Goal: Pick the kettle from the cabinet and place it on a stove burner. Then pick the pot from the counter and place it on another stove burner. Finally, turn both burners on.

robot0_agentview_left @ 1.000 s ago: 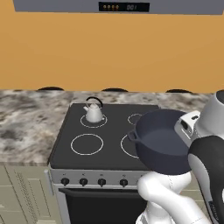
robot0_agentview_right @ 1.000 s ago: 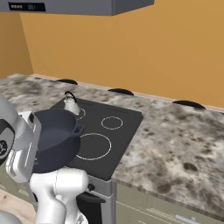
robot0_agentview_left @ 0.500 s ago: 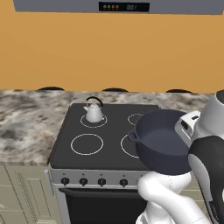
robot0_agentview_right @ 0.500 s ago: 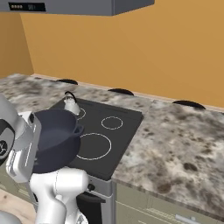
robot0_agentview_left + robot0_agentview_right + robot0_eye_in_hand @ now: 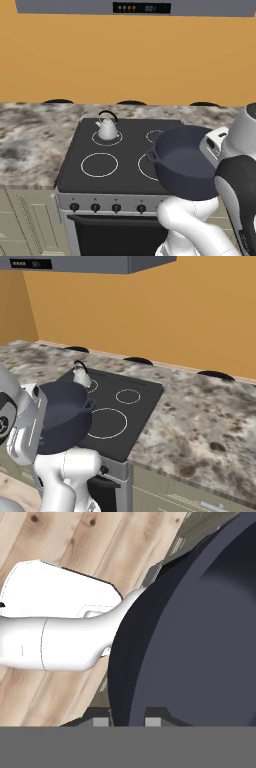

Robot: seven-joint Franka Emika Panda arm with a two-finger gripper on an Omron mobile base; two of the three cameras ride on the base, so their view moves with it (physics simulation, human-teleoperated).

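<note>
The dark navy pot (image 5: 184,165) hangs tilted in the air over the front right of the black cooktop (image 5: 127,150), its opening facing up. My gripper (image 5: 127,722) is shut on the pot's rim (image 5: 125,677), one fingertip on each side of the wall. In the right base view the pot (image 5: 62,415) hangs in front of the arm. The small silver kettle (image 5: 107,128) stands upright on the rear left burner, also seen as the kettle (image 5: 81,375) at the cooktop's far corner. The front left burner ring (image 5: 99,165) is bare. Cabinets are in view below the counter.
Black knobs (image 5: 95,207) line the stove front below the cooktop. The marble counter (image 5: 30,140) runs left of the stove and the counter (image 5: 200,416) stretches wide to its right. An orange wall and a range hood (image 5: 140,7) stand behind.
</note>
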